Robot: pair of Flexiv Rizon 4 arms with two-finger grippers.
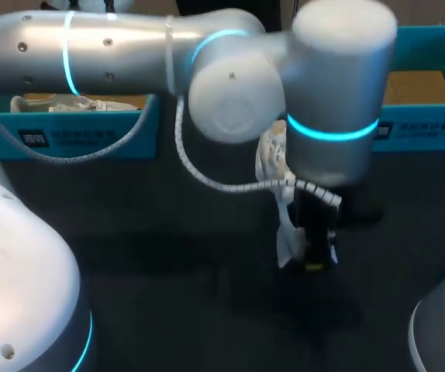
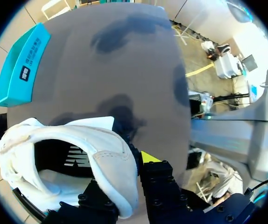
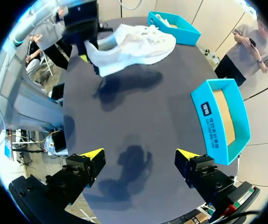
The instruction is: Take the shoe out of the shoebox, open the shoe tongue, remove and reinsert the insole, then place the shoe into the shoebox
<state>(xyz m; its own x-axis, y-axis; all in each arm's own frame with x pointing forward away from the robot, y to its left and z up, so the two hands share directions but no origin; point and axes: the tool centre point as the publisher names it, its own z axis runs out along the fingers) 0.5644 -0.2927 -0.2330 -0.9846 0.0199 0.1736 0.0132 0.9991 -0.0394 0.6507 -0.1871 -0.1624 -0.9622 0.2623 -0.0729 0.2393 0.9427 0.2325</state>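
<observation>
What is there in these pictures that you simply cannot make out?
Head view: the left arm covers most of the shoe and part of the left box.
Left wrist view: one tip of the left pincer is hidden by the shoe.
Right wrist view: what lies in the left box is too small to tell.

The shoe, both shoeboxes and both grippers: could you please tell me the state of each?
shoe: lifted off the table, held at its opening's rim.
left gripper: shut on the shoe.
right gripper: open, empty.
right shoebox: open, bare cardboard floor.
left shoebox: open, something white inside.
</observation>
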